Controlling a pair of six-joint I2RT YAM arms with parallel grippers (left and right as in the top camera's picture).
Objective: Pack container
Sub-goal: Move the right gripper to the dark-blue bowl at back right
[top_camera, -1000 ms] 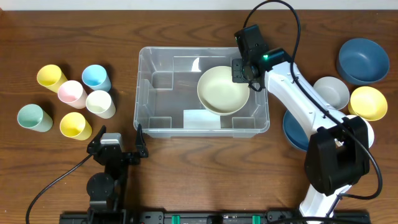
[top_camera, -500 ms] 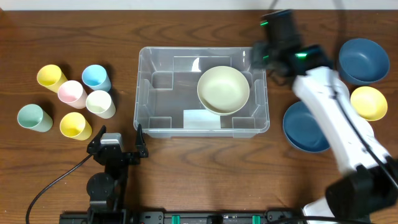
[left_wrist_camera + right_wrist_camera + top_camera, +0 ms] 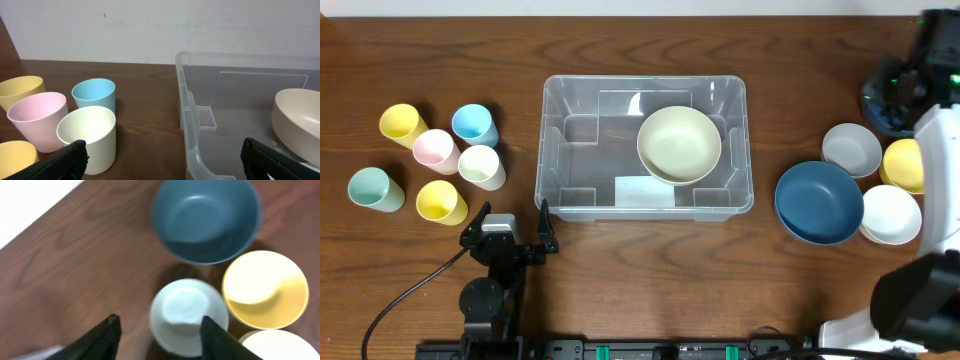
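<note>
While the container (image 3: 552,150) is lying at mid-desk, its long axis running left to right, a cream bowl (image 3: 679,145) is being carried in its right half; the left half is unfilled. The left hand (image 3: 510,232) is being held just beside the near-left corner, fingers spread, nothing gripped. The right hand (image 3: 160,321) is being held well apart, beyond the container's right end and above the loose bowls. Its fingers are parted and empty, with a grey bowl (image 3: 187,315) showing between them. Judgement: a further bowl is being lined up, to be carried leftward. The left hand is nearer the container.
</note>
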